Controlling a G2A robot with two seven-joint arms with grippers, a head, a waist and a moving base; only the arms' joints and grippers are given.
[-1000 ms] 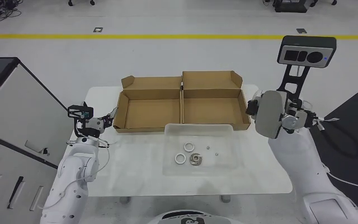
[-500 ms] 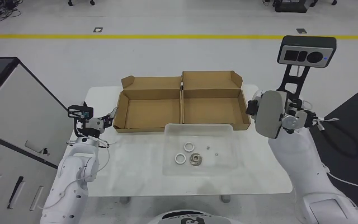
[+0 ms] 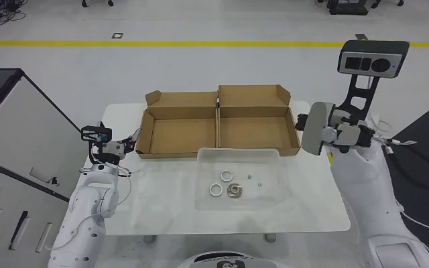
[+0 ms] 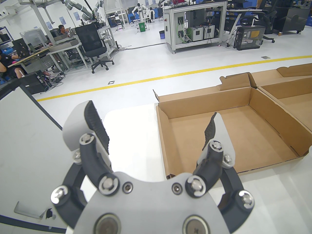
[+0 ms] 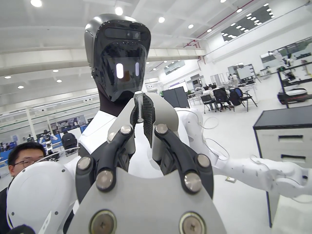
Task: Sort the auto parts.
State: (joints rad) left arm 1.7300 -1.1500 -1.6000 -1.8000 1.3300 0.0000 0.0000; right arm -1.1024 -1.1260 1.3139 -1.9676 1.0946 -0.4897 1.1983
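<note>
A clear plastic tray [image 3: 202, 158] at the table's middle holds two white rings [image 3: 227, 176], [image 3: 215, 189], a metal toothed part [image 3: 234, 191] and two tiny pieces [image 3: 249, 177]. Behind it stand two open cardboard boxes, the left box [image 3: 177, 137] and the right box [image 3: 258, 134], both bare inside. My left gripper [image 4: 152, 110] is open and holds nothing, held well up beside the left box's [image 4: 219, 132] near corner, seen at the table's left [image 3: 127, 143]. My right gripper [image 5: 141, 101] is shut on a threaded bolt [image 5: 139, 107], raised and tilted back. The right arm [image 3: 315, 127] hangs off the right box's end.
The white table [image 3: 167, 201] has bare surface in front of the tray and on both sides. A grey cabinet [image 3: 27, 127] stands off the left edge. A camera on a black stand [image 3: 372, 59] rises from the right arm's wrist.
The right arm has turned a little in place, and its forearm panel now shows narrower. The left arm and the tray's parts have not moved.
</note>
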